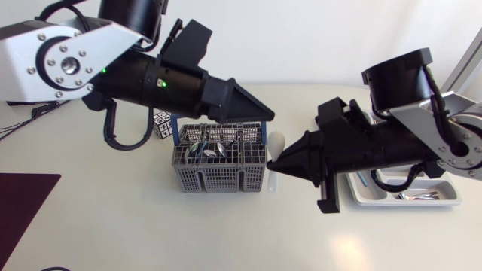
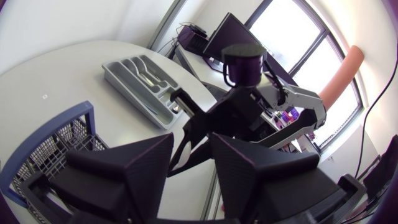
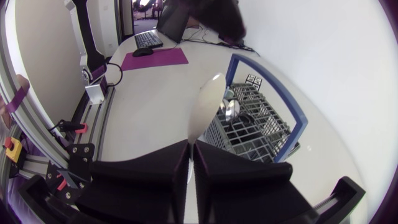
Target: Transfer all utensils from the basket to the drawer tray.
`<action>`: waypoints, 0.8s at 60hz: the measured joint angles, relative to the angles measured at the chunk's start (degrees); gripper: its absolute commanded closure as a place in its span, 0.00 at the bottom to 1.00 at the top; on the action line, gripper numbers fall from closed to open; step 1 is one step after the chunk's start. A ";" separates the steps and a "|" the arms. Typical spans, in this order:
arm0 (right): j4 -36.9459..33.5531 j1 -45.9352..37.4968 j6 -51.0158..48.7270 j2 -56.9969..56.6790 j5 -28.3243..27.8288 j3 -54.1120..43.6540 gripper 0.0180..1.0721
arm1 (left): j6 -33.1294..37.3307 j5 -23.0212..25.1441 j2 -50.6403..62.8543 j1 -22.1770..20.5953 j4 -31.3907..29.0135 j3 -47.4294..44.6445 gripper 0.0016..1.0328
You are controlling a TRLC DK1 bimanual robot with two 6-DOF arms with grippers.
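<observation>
Gripping white spoon point(image 1: 276, 143) in right gripper point(image 1: 273, 164), just beside basket point(image 1: 218, 178) | left gripper point(image 2: 189, 149) fingers apart, over basket

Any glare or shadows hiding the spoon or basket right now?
Head view: a glare patch on the table, clear of the basket. Right wrist view: the white spoon in the right end effector nearly blends into the bright table.
</observation>
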 measured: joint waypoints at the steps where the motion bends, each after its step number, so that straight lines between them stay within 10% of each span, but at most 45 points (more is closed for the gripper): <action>1: -0.28 -0.31 -0.33 0.00 0.07 -0.31 0.95 | 0.00 -0.17 -0.15 0.37 0.00 0.37 0.30; 19: -4.94 -21.03 -11.47 -2.25 2.99 -4.87 0.95 | 2.45 -8.79 -3.45 8.87 -0.39 4.79 0.29; 48: 3.54 -51.95 -31.76 1.99 17.35 -7.76 0.95 | 14.40 -26.71 -6.99 10.05 -7.65 -3.28 0.30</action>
